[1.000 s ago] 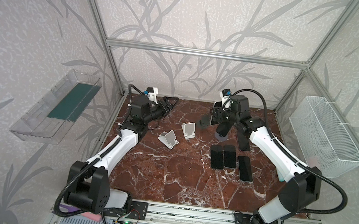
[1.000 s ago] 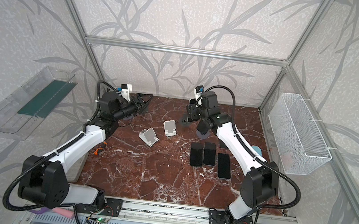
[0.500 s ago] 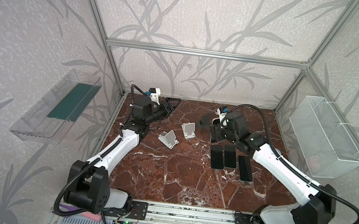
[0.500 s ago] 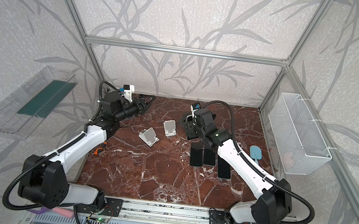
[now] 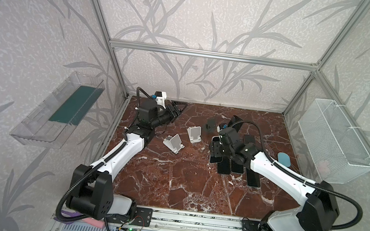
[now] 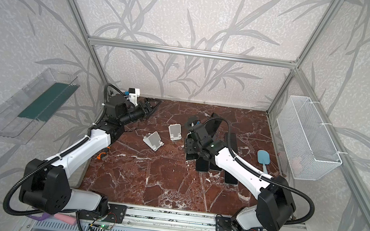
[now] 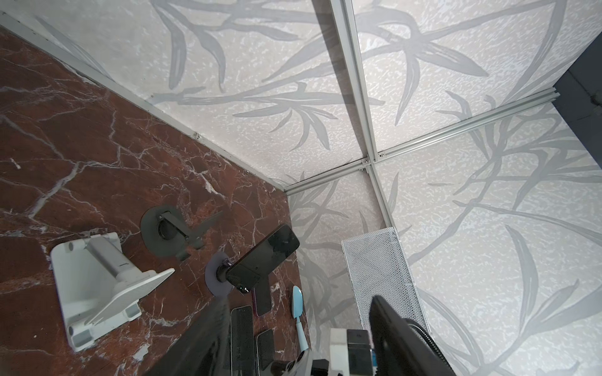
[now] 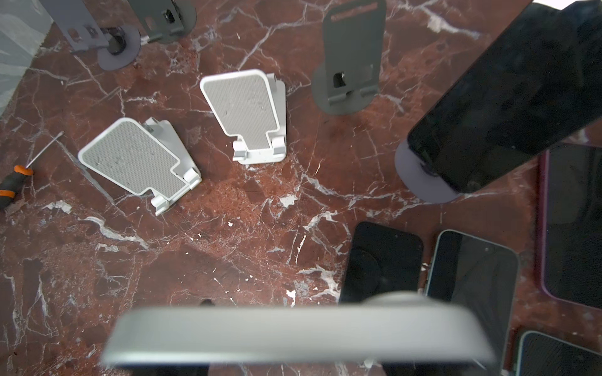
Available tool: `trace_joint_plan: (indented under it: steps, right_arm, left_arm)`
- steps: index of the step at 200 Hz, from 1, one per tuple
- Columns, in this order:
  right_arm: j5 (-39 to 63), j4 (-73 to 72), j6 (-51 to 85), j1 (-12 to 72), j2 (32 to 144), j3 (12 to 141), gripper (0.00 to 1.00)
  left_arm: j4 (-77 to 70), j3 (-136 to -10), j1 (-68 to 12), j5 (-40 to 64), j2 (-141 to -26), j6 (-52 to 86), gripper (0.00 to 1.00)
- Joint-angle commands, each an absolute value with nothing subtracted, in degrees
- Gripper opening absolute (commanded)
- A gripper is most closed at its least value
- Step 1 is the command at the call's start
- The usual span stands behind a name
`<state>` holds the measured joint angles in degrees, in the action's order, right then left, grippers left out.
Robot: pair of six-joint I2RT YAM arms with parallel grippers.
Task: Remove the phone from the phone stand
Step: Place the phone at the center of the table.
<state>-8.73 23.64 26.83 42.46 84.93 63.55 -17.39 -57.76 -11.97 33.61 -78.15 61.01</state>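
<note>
Currently right pincer (image 5: 216, 150), two o'clock, clamps grey-edged slab phone (image 8: 299, 338) over red-brown marble surface (image 5: 171, 179); left pincer (image 5: 178, 109), ten o'clock, parted, empty.

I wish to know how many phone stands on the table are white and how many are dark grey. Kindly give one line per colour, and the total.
White stands: 2
Dark grey stands: 4
Total: 6
</note>
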Motion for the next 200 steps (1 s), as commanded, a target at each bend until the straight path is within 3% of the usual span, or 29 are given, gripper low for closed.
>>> trace_joint_plan:
  steps: [1, 200]
  right_arm:
    - [-8.30, 20.14, 32.12, 43.41, 86.00, 62.25, 0.68]
    - [-5.36, 23.16, 34.45, 45.62, 102.76, 67.99, 0.72]
  left_arm:
    - [-17.25, -58.27, -12.22, 33.39, -78.35, 60.03, 0.69]
    - [-16.01, -58.15, -12.39, 31.87, -76.32, 59.04, 0.69]
